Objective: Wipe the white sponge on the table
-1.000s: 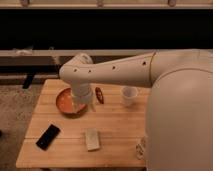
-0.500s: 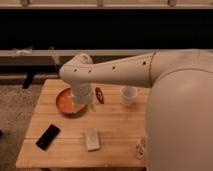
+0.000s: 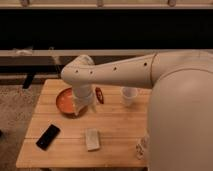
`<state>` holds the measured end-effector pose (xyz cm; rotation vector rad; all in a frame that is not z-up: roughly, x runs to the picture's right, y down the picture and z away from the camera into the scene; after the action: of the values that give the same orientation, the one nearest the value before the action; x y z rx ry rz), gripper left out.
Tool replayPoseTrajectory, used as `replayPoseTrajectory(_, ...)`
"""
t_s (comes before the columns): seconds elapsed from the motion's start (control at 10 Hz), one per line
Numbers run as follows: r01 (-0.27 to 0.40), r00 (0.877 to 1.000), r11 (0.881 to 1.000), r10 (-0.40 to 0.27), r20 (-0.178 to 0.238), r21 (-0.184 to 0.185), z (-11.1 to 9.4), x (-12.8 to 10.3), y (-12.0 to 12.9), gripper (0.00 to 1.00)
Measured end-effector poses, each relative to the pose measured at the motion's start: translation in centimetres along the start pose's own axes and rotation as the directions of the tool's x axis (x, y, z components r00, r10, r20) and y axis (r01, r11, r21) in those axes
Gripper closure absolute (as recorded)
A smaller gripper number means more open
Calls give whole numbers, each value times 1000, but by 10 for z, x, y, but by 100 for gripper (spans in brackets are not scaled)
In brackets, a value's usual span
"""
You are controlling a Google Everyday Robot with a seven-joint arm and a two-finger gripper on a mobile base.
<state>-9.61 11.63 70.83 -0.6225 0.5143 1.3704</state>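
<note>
With gripper point(image 3: 81, 107), part open, poised by the orange bowl point(image 3: 64, 101), and white sponge point(image 3: 92, 139) lying free on the table point(image 3: 120, 125) at its 5 o'clock: descend squarely, grasp across the narrow sides, press flat before sweeping.

Table point(image 3: 122, 122): matt planked wood. White sponge point(image 3: 92, 139): dull, rough-faced. Gripper point(image 3: 81, 107), at the bowl point(image 3: 64, 100) rim: smooth pale plastic.
</note>
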Motion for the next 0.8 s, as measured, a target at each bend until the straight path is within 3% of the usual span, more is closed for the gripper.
replayPoseTrajectory(0.4, 88, 995, 994, -90, -47, -58, 50, 15, -12, 35)
replayPoseTrajectory(0.8, 90, 990, 993, -98, -105, -75, 90, 29, -22, 35)
